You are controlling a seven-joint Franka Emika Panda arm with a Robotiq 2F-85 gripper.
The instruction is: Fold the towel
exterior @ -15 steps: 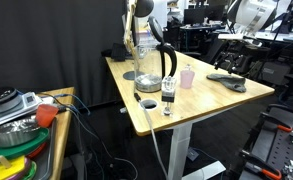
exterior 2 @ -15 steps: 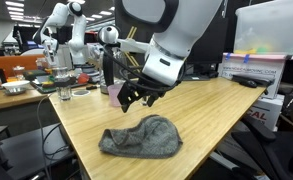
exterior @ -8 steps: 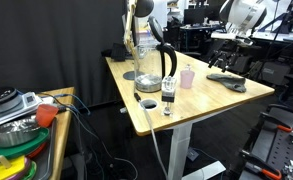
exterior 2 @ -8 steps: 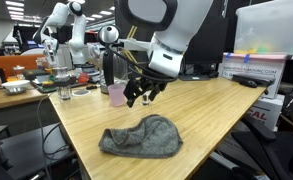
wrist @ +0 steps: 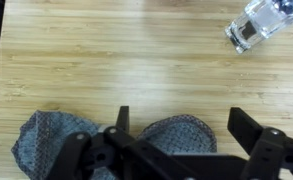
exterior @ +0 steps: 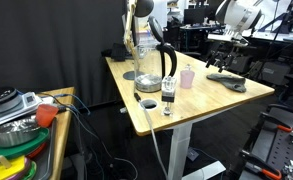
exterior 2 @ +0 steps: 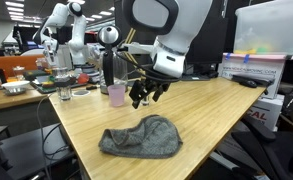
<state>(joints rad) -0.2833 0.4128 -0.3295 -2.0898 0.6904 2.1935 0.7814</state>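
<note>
A grey towel (exterior 2: pixel 141 137) lies crumpled in a loose heap on the wooden table (exterior 2: pixel 216 110). It shows as a dark patch in an exterior view (exterior: pixel 229 83) and fills the lower part of the wrist view (wrist: pixel 179 131). My gripper (exterior 2: pixel 144 97) hangs in the air above the towel, apart from it, with its fingers spread and nothing between them. It also shows in an exterior view (exterior: pixel 223 61) and in the wrist view (wrist: pixel 181 118), where both black fingers frame the towel.
A pink cup (exterior 2: pixel 116 94), a glass kettle with a black handle, a small glass jar (wrist: pixel 261 22) and a black round lid (exterior: pixel 148 103) stand on the table. A cluttered side table (exterior: pixel 16 120) stands beside it.
My gripper has drifted back from the towel towards the cup. The towel has not moved.
</note>
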